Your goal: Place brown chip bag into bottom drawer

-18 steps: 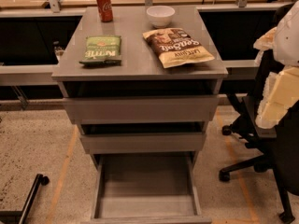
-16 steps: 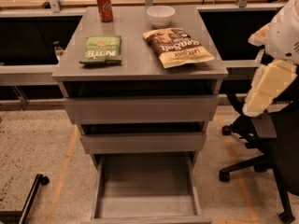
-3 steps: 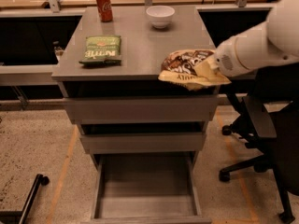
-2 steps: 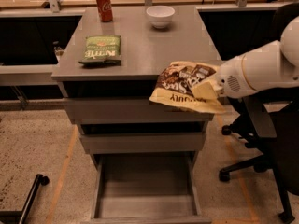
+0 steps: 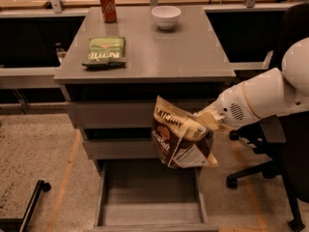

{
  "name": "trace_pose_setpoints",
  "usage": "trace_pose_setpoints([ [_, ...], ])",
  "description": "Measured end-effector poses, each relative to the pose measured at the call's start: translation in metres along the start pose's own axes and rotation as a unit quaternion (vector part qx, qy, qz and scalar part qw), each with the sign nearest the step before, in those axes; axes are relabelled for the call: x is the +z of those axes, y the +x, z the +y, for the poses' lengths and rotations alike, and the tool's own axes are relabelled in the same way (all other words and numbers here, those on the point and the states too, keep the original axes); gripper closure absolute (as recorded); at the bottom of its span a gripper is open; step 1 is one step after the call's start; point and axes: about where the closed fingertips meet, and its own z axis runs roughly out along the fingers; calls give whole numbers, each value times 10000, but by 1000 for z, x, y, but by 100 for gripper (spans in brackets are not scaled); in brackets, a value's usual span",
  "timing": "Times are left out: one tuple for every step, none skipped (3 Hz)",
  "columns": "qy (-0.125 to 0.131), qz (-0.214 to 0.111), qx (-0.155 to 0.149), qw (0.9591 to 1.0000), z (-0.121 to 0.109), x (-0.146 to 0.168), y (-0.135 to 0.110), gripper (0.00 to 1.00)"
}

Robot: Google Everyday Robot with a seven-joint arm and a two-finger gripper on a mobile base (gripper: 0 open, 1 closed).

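Camera view: gripper (image 5: 202,125) clamped closed on brown chip bag (image 5: 175,140), held before the upper drawer fronts (image 5: 116,115). Below the bag, bottom drawer (image 5: 145,199) stood pulled open.

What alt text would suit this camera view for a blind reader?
A robot gripper holds a brown chip bag in front of the cabinet, above the open bottom drawer. A green chip bag, red can and white bowl sit on top.

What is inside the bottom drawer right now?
Only bare grey floor shows in the bottom drawer. Its back right corner is hidden behind the brown chip bag, held above it by the claw.
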Motion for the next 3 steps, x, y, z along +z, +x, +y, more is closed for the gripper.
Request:
trace_pose_setpoints([
  [-17,3,-156,9999,3,2,-8,100],
  [-372,98,-206,9990,11,32,-7,100],
  [-796,165,-87,9967,19,76,14,100],
])
